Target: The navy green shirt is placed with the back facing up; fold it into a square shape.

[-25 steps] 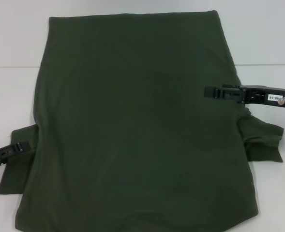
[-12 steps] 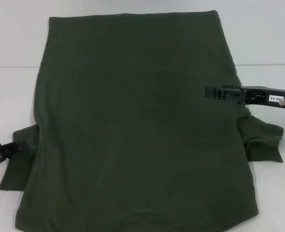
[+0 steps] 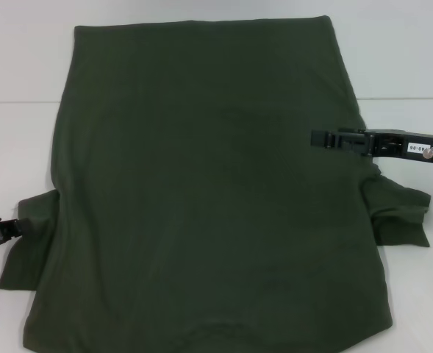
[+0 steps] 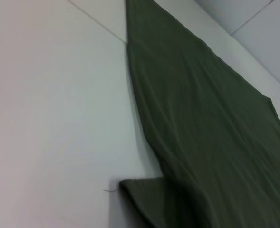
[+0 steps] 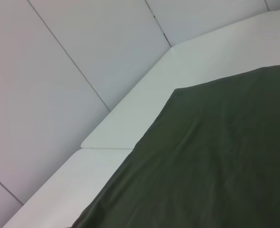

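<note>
A: Where was the shirt [image 3: 209, 198]?

B: It lay spread flat on the white table [image 3: 18, 66], plain side up, covering most of the head view. The hem ran along the far edge and the shoulders sat at the near edge. No lettering showed.

A: And the sleeves?

B: The left sleeve [image 3: 25, 246] stuck out from the body on the table at the near left. The right sleeve [image 3: 400, 217] stuck out at the near right, rumpled, with a fold across it.

A: Where was the left gripper [image 3: 14, 227]?

B: At the left edge of the head view, low over the table, its tip at the outer border of the left sleeve. Whether it touched the cloth could not be made out. Its fingers looked drawn narrow, close together, with nothing visibly between them.

A: And the right gripper [image 3: 317, 137]?

B: It reached in from the right, over the shirt's right side, above the right sleeve and a little way in from the side seam. The fingers were open, though seen in line as one slim dark tip, with no cloth seen lifted in them.

A: Did the wrist cameras add anything?

B: The left wrist view showed the shirt's long side edge on the table and the sleeve's corner. The right wrist view showed the shirt's cloth, the table's far corner and a panelled wall [image 5: 73, 57]. Neither showed fingers.
</note>
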Controlling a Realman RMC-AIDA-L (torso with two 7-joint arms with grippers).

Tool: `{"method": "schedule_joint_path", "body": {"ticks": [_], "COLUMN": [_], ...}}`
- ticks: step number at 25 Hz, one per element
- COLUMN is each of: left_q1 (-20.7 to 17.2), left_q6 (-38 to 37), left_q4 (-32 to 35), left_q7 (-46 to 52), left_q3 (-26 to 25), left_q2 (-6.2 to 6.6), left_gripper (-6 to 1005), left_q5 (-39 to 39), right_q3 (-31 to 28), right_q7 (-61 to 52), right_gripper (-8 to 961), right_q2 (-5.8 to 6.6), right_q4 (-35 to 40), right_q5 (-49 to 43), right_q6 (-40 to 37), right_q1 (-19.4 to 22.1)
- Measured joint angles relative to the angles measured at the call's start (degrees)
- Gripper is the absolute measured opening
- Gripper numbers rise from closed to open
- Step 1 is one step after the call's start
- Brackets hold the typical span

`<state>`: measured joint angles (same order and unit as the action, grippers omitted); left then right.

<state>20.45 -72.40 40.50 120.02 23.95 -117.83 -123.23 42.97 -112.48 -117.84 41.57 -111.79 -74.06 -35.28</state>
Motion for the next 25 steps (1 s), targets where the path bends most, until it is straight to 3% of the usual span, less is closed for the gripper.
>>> {"method": "schedule_joint_path", "body": {"ticks": [5, 19, 22, 25], "left_q1": [0.07, 0.53, 0.68, 1.60], "left_q6": [-0.12, -0.35, -0.38, -0.39], "left_q4": [0.02, 3.03, 5.11, 6.72], "left_q7": [0.15, 3.37, 6.71, 11.32], "left_q3": [0.13, 0.82, 3.11, 4.94], "left_q2": [0.22, 0.55, 1.36, 2.95], "left_gripper": [63, 1, 2, 2], "left_q5": [0.00, -2.35, -4.08, -7.72], "right_q3": [0.00, 0.00, 0.00, 0.00], "right_q7": [-0.04, -0.17, -0.19, -0.20], "right_gripper": [918, 918, 917, 917], "right_q2": [0.06, 0.34, 0.41, 0.43], "right_q4": [0.00, -0.06, -0.09, -0.09], "right_q5": [0.00, 0.00, 0.00, 0.00], "right_q6": [0.05, 0.19, 0.13, 0.23], "right_q1": [-0.17, 0.09, 0.08, 0.06]}}
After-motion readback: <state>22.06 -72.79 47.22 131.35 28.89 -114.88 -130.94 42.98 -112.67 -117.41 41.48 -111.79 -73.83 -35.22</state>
